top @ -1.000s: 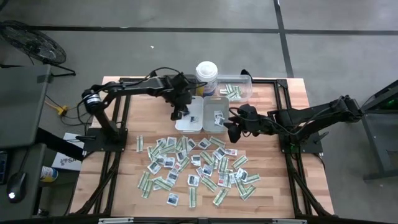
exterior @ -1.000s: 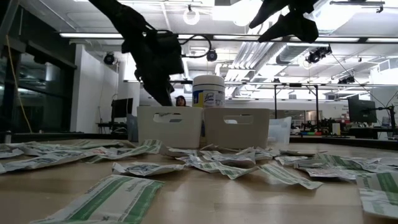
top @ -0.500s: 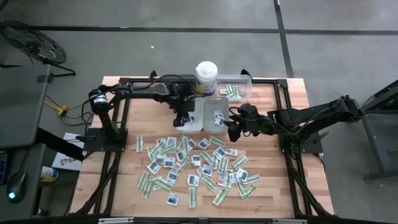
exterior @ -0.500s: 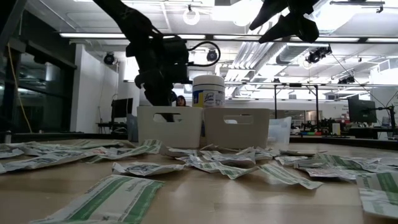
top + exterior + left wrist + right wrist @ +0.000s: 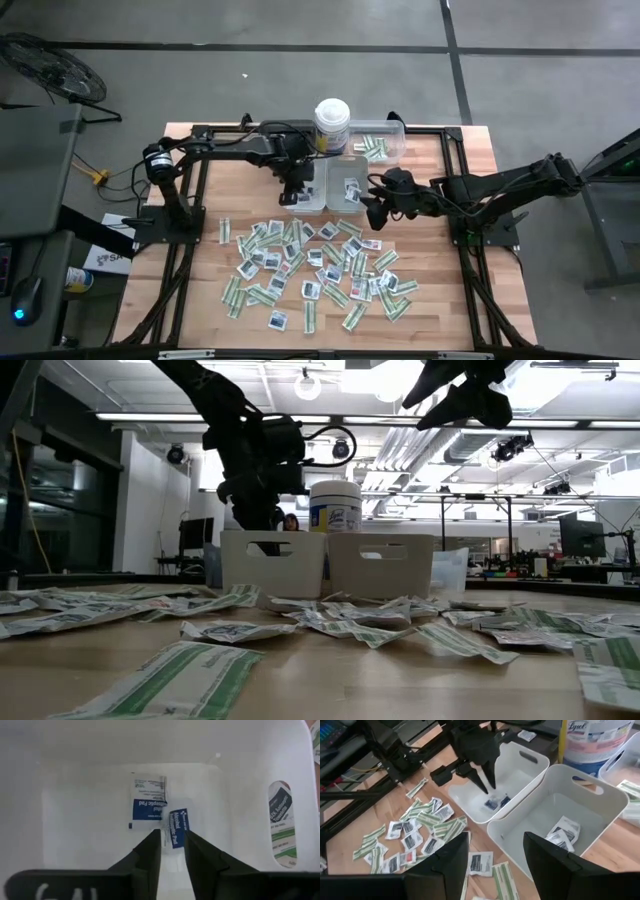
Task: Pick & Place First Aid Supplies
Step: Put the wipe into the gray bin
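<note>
Dozens of first aid supplies [image 5: 320, 265], white sachets and green-and-white strips, lie spread on the wooden table's near half. Behind them two white bins stand side by side. My left gripper [image 5: 172, 836] points down into the left bin [image 5: 290, 205], its fingers a little apart. A blue-and-white sachet [image 5: 176, 827] shows in the gap past the fingertips, next to another sachet [image 5: 148, 805]. In the right wrist view both sachets [image 5: 495, 802] lie on the bin's floor below the left gripper [image 5: 489, 784]. My right gripper [image 5: 372, 212] hangs open and holds nothing, by the right bin's [image 5: 348, 180] near right corner.
A tall white canister [image 5: 332, 122] stands behind the bins, and a clear tray [image 5: 385, 145] with a few strips sits at the far right. The right bin [image 5: 570, 800] holds a few sachets [image 5: 562, 832]. Bare wood lies along the table's left and right sides.
My left gripper has moved toward the table's near edge and a little down, staying over the left bin. My right arm has kept still.
</note>
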Motion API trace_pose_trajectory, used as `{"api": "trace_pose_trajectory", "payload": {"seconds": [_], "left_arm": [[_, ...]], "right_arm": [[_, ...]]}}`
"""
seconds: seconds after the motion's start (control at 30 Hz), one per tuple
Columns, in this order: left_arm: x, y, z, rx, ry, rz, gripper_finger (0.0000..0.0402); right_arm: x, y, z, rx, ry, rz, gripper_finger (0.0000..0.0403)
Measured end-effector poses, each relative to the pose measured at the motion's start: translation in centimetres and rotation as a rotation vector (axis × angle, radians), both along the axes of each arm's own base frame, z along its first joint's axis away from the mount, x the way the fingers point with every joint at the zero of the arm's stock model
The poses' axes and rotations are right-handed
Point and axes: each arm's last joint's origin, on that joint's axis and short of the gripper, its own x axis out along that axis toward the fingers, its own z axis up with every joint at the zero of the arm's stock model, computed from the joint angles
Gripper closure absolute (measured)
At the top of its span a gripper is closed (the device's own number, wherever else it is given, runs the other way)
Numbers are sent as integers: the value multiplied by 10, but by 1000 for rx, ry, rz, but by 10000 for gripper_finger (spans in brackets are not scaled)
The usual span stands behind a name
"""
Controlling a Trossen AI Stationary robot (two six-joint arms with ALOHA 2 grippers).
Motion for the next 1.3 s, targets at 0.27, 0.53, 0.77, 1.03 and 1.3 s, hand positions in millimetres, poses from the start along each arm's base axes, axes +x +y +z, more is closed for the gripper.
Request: {"api": "trace_pose_trajectory", "payload": {"seconds": [0.27,0.53,0.77,1.03,1.3], "left_arm": [[-1,0,10,22,21,12,296],[11,-11,51,103,9,-53,296],[17,-35,61,102,-8,-69,295],[7,-66,83,132,-114,-59,295],[-7,-96,90,162,-186,-3,295]], "right_arm": [[-1,2,-2,45,33,62,219],[-10,11,-11,109,152,118,219],[-36,33,-26,255,313,-46,219],[-56,73,-39,307,338,38,219],[-69,97,-86,464,296,98,219]]}}
